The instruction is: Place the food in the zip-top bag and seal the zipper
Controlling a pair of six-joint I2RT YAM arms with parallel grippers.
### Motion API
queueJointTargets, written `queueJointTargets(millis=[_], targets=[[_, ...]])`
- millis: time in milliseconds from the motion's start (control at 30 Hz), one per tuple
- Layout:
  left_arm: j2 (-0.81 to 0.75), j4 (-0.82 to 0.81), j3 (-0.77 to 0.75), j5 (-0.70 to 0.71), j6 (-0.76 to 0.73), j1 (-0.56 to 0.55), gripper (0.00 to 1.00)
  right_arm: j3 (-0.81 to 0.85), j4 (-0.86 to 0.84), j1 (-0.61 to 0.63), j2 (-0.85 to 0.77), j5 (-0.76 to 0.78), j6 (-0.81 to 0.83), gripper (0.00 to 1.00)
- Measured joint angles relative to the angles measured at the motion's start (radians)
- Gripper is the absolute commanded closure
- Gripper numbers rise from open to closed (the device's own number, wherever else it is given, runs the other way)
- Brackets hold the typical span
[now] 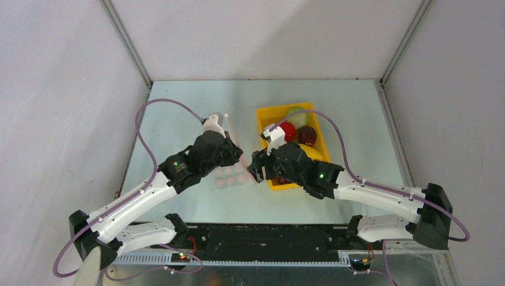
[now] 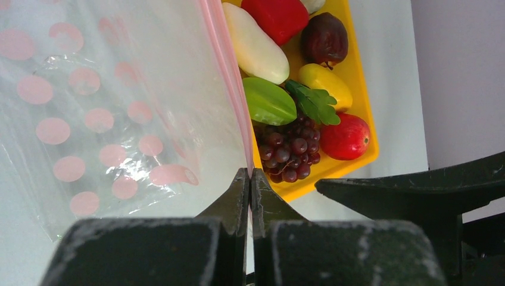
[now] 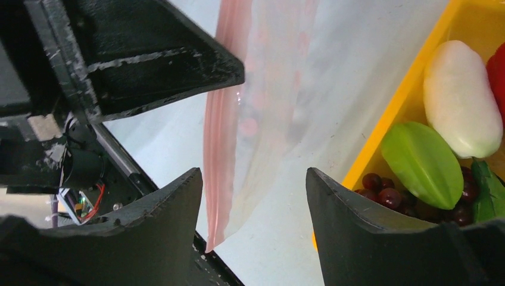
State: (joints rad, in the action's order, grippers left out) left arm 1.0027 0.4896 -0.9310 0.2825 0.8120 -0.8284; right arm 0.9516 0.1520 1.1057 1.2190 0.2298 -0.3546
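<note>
At the near edge of the table point(image 1: 178, 107) the two arms reach forward and meet in the middle. The left pincer point(image 2: 250, 179) is fully closed, and it pinches the pink zipper point(image 2: 229, 71) at the mouth edge of the zip-top bag point(image 2: 119, 107). The bag is lifted at this edge, and its clear body with pink dots hangs down to the left of the pincer, toward the table.

The right pincer point(image 3: 253, 173) stands wide and holds nothing. The zipper strip and a part of the clear film hang in the gap between its two fingers point(image 3: 369, 226). I cannot tell if they touch the left finger. One dark finger of the left pincer crosses the upper left of the right wrist view, very near.

Just beside the bag, on its right, is the yellow tray point(image 2: 357, 89). All the food lies in it, and none is inside the bag. At the near end of the tray are the dark grapes point(image 2: 292, 149) and a red apple point(image 2: 345, 137). Behind them are a green piece point(image 2: 268, 101), a green leaf point(image 2: 312, 101) and a yellow piece point(image 2: 324, 80). Farther are the white radish point(image 2: 256, 44), a dark brown-red fruit point(image 2: 324, 39) and the red pepper point(image 2: 277, 15). At the far end is the pale cabbage point(image 1: 296, 115). From above, the right arm covers the near end of the tray.

White walls point(image 1: 59, 89) close the table on three sides.
</note>
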Motion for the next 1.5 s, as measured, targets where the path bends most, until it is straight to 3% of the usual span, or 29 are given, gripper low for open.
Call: queueJointTargets(millis=[1500], targets=[[0.012,0.007,-0.001,-0.058,-0.01,0.0,1.0,0.0,0.057,0.032,0.035,0.082,0.043,0.46]])
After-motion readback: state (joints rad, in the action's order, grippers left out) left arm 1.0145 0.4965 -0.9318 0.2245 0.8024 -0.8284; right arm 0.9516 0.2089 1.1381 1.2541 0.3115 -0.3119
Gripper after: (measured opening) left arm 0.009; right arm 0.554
